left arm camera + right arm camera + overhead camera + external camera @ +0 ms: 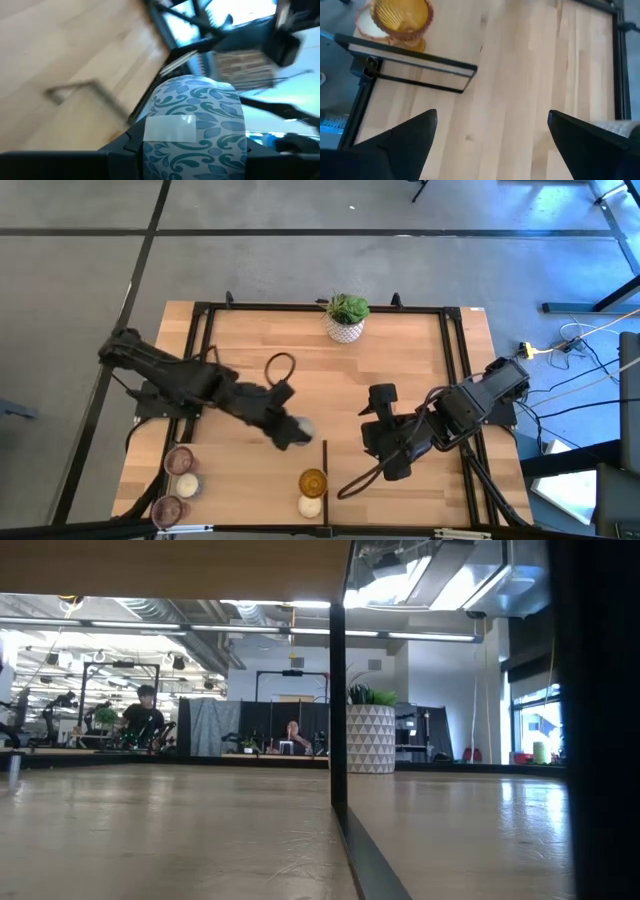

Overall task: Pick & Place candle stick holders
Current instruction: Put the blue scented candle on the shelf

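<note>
1. Between my left fingers [120, 150], closest to the lens, sits a white holder with a blue scroll pattern [195, 125]; both fingers press its sides, so my left gripper [292, 430] is clamped on it.
2. Landmark: the black divider bar [325, 463] on the table [400, 360]. My left gripper and its holder hang just left of the bar's far end.
3. My right gripper [385, 450] hovers right of the bar, fingers [405, 135] spread wide, with only bare wood between them.
4. An amber holder [313, 481] and a cream holder [310, 505] stand just left of the bar, well apart from my right fingers.
5. Two pinkish holders [180, 461] [168, 507] and a white holder [188, 484] stand far left of the bar.
</note>
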Robot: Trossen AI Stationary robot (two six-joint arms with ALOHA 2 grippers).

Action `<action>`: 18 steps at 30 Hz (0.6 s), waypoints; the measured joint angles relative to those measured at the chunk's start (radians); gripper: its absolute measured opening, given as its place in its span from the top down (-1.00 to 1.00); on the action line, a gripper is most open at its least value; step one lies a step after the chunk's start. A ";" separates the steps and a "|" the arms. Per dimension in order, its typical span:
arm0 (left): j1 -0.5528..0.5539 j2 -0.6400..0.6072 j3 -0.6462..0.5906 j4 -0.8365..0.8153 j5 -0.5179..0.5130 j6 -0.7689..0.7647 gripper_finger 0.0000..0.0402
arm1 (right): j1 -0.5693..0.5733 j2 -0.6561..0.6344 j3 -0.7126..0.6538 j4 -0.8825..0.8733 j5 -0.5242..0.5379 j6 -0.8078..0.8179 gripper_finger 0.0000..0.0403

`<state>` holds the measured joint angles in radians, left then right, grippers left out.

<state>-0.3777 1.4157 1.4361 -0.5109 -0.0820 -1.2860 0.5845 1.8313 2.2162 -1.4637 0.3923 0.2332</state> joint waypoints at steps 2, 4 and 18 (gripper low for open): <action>-0.043 -0.032 -0.002 -0.089 -0.051 -0.037 0.33 | 0.001 0.000 0.000 -0.020 0.000 0.024 -0.91; -0.092 -0.064 -0.019 -0.127 -0.109 -0.095 0.33 | 0.004 0.000 0.000 -0.037 0.000 0.048 -0.91; -0.314 -0.101 -0.473 0.447 -0.295 -0.433 0.32 | 0.006 0.000 0.000 -0.055 0.023 0.094 -0.91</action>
<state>-0.6913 1.3143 0.9627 -0.0642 -0.3772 -1.7185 0.5907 1.8310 2.2162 -1.5185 0.4156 0.3267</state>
